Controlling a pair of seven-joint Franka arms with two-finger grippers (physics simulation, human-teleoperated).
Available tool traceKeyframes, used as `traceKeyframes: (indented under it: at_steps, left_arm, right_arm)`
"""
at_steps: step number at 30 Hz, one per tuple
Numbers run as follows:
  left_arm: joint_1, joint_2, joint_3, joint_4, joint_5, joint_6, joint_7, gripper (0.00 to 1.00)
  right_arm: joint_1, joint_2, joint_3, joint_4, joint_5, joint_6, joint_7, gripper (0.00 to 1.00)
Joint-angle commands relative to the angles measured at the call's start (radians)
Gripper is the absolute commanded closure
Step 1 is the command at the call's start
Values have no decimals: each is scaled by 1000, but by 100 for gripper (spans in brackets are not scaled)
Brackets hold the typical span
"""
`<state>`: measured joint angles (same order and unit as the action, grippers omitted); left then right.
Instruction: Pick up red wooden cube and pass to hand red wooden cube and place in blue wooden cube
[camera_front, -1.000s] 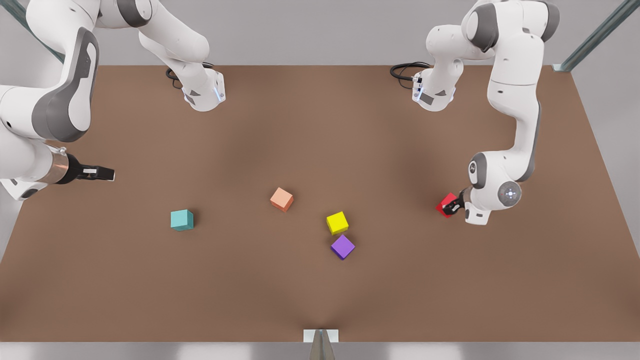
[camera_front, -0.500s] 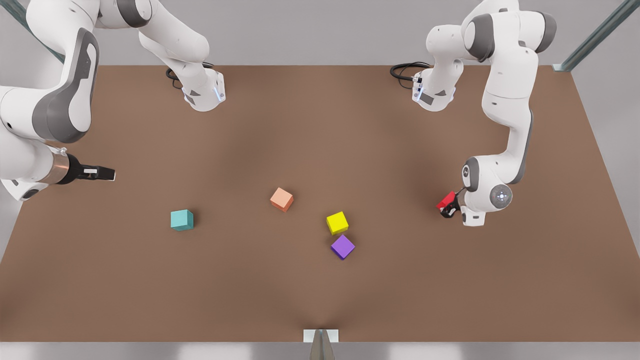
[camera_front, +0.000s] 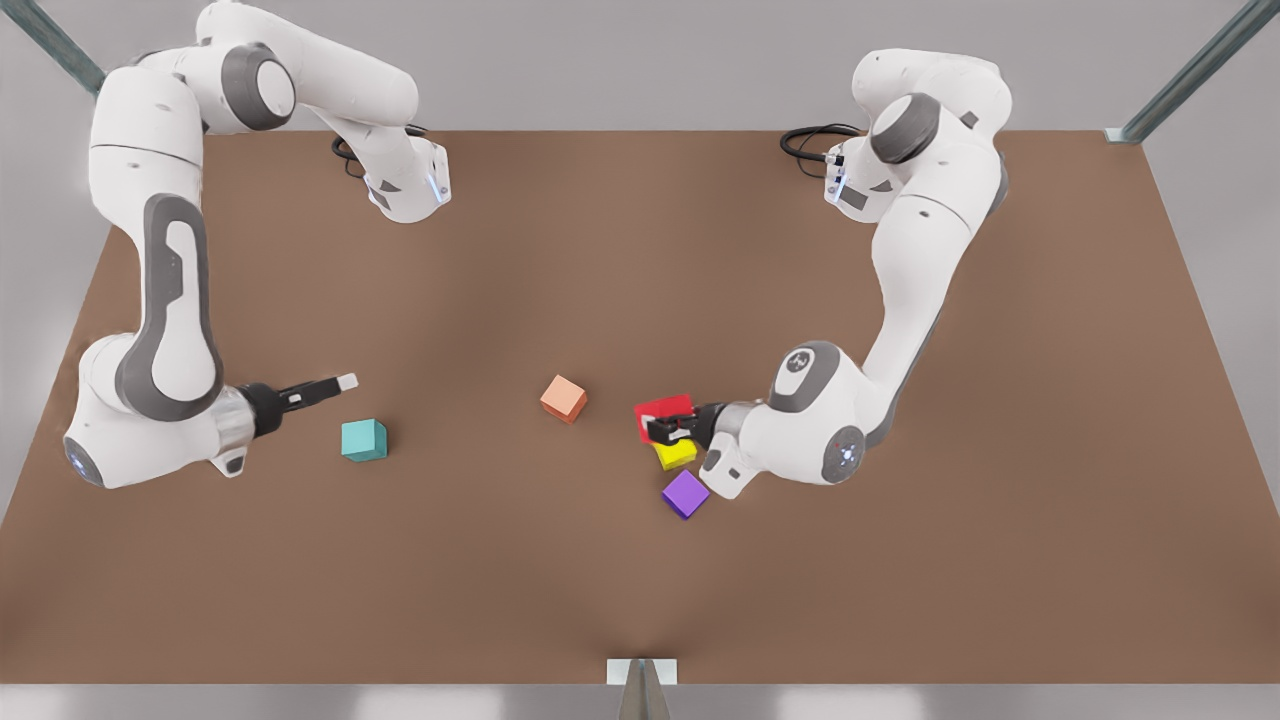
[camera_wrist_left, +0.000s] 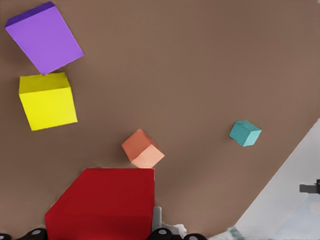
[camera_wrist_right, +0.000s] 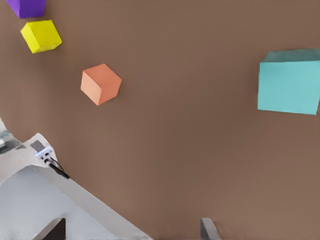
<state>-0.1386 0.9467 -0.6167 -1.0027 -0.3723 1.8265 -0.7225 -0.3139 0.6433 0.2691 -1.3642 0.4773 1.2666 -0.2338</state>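
The red wooden cube (camera_front: 664, 414) hangs above the table near the middle, with my left gripper (camera_front: 672, 428) shut on it; this arm reaches in from the front view's right. In the left wrist view the red cube (camera_wrist_left: 107, 202) sits large between the fingers. The blue wooden cube (camera_front: 363, 440) is teal and rests on the table toward the front view's left; it also appears far off (camera_wrist_left: 245, 133) and close up (camera_wrist_right: 290, 82). My right gripper (camera_front: 325, 388) hovers open just beside it, nothing between its fingertips (camera_wrist_right: 207, 227).
A yellow cube (camera_front: 680, 455) lies right under the held red cube, with a purple cube (camera_front: 685, 494) touching its near corner. A salmon-orange cube (camera_front: 564, 398) sits between the two grippers. Both arm bases stand at the table's far edge.
My left gripper has carried the red cube from the front view's right to the middle, over the yellow cube. My right gripper has swung in toward the teal cube.
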Motion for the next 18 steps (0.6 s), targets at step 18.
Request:
traceKeyframes:
  at_steps: [18]
  left_arm:
    - [28, 126, -84, -19, -435, 188, 785, 37]
  right_arm:
    - [209, 231, 1, 10, 724, 275, -2038, 0]
